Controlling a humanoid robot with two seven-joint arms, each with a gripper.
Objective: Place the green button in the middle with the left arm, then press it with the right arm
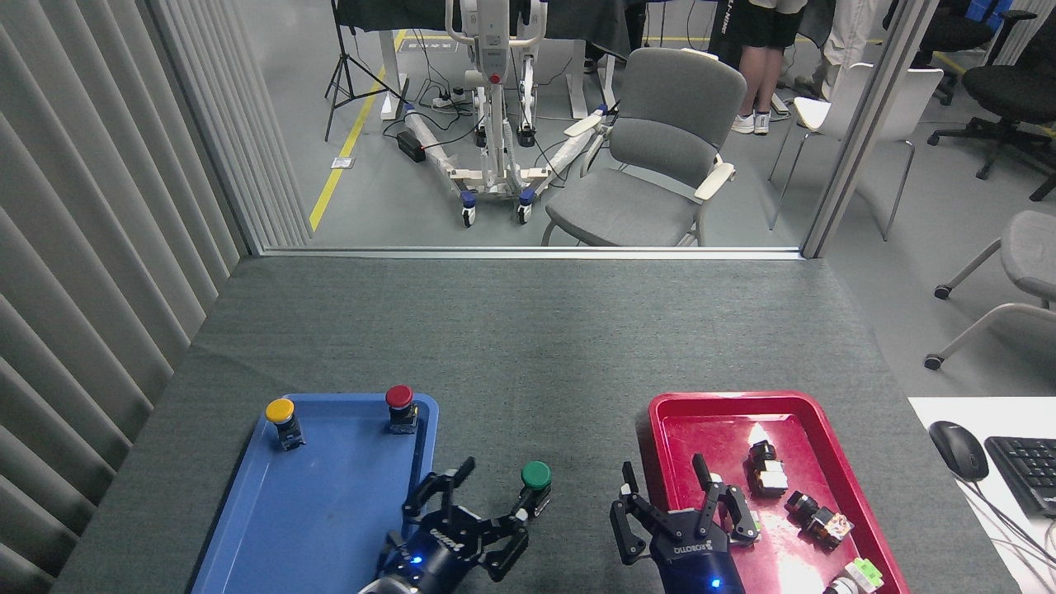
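Between blue tray [247, 528] and red tray [660, 412], green button [535, 475] stands upright on bare desk [528, 346]. Left claw [478, 516] spread, one finger beside the button; right claw [672, 511] released. Button looks light, rigid, tippy: take the body, press the cap squarely.

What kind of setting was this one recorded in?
Probably a robotics lab or office workspace: a felt-covered table behind a glass partition, office chairs, a wheeled equipment stand with floor cables, and a keyboard.
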